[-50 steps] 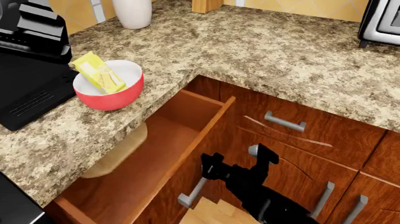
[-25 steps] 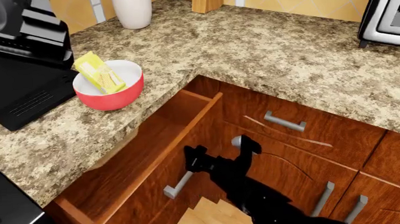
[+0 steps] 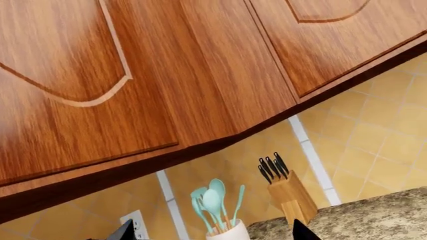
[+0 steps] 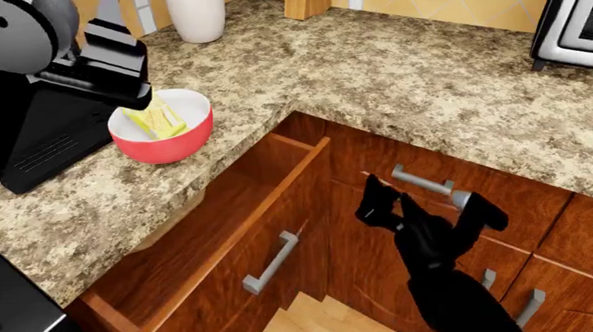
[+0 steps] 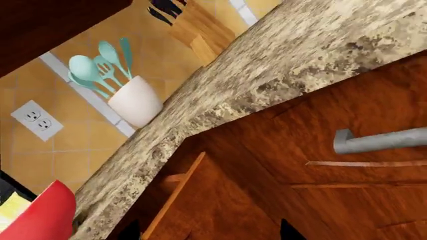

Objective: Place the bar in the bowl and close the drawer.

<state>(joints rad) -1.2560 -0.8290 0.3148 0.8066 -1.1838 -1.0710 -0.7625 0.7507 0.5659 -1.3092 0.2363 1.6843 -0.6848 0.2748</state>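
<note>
Your shiny yellow wrapped snack bar [image 4: 159, 118] lies in the small round bowl [image 4: 173, 142], red outside and white inside, on the speckled granite worktop [image 4: 393, 69] at the left. The bar's long axis runs from far left to near right, and its far end is hidden behind your left arm, which hangs over the bowl. The left pincer itself is out of sight in the head view, and in its wrist view only 2 dark tips show at the edge, so you cannot tell how far it gapes.

The wide reddish-brown wooden drawer [image 4: 231, 261] with the silver bar handle [image 4: 271, 262] stands partly out under the worktop's corner. Your right pincer [image 4: 426, 209] hovers in front of the neighbouring cabinet front, right of the drawer, fingers spread wide and holding nothing.

Far back stand a white utensil jar [image 4: 196, 11] and a wooden knife block [image 3: 290, 192] before yellow tiles.
</note>
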